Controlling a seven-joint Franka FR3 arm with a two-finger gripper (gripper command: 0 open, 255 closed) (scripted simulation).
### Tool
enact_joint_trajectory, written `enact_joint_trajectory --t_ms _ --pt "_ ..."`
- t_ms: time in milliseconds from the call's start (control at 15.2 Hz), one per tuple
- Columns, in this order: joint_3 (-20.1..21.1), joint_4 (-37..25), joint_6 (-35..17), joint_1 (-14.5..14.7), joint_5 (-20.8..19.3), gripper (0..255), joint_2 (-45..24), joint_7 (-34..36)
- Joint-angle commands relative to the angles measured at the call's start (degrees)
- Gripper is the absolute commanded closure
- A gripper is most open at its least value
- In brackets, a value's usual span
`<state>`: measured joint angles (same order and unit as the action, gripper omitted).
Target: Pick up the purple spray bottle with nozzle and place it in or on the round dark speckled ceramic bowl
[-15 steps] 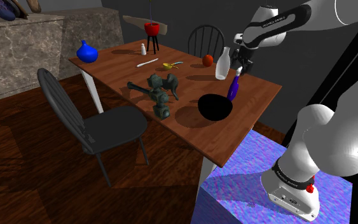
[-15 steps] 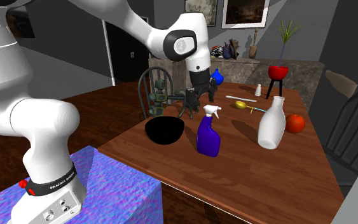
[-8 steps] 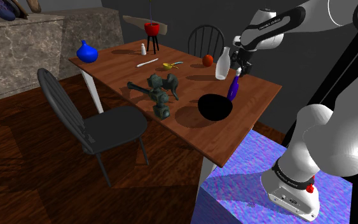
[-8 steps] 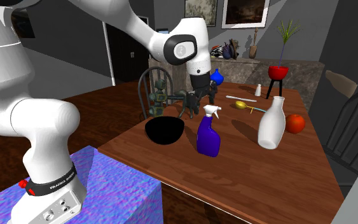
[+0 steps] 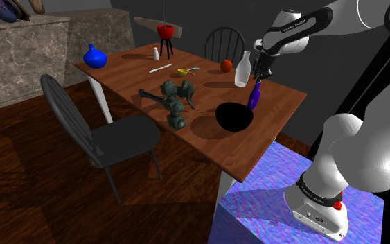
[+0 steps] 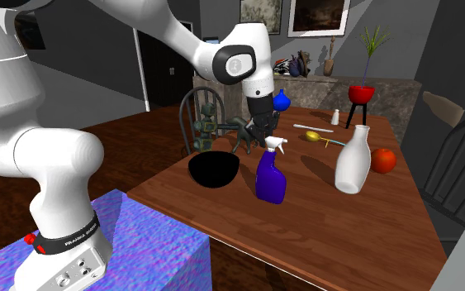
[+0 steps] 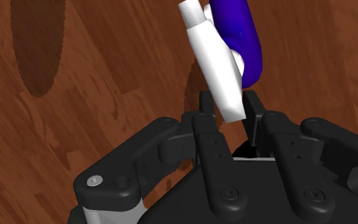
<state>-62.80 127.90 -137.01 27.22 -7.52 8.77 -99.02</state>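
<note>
The purple spray bottle (image 5: 254, 97) stands upright on the brown table, just beyond the black round bowl (image 5: 233, 116) in the shoulder view. In the second exterior view the spray bottle (image 6: 270, 178) is right of the bowl (image 6: 214, 169). My black gripper (image 5: 259, 75) hangs over the bottle's top. From the wrist, the two fingers clasp the white nozzle (image 7: 212, 51), with the purple body (image 7: 238, 32) beyond them. The gripper (image 7: 230, 105) is shut on the nozzle head, and it is seen at the bottle's top (image 6: 263, 136) in the second exterior view.
A white vase (image 5: 242, 69) and a red fruit (image 5: 226, 66) stand close behind the bottle. A dark green figurine (image 5: 174, 100) lies mid-table. Farther off are a blue vase (image 5: 94, 55) and a red pot on a stand (image 5: 165, 35). A black chair (image 5: 103, 132) stands beside the table.
The gripper has come down a little onto the bottle's head and its fingers have shut on the white nozzle. The bottle and bowl have not moved.
</note>
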Motion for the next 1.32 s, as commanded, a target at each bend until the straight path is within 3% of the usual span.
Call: enact_joint_trajectory --t_ms 0,198,660,1254 --pt "0.0 0.0 0.0 0.0 0.0 255 0.0 0.0" --pt "0.0 0.0 0.0 0.0 0.0 255 0.0 0.0" --pt "3.0 -3.3 5.8 -1.7 -3.7 255 3.7 2.8" --pt "6.0 -8.4 13.1 -2.8 -5.7 255 6.6 4.4"
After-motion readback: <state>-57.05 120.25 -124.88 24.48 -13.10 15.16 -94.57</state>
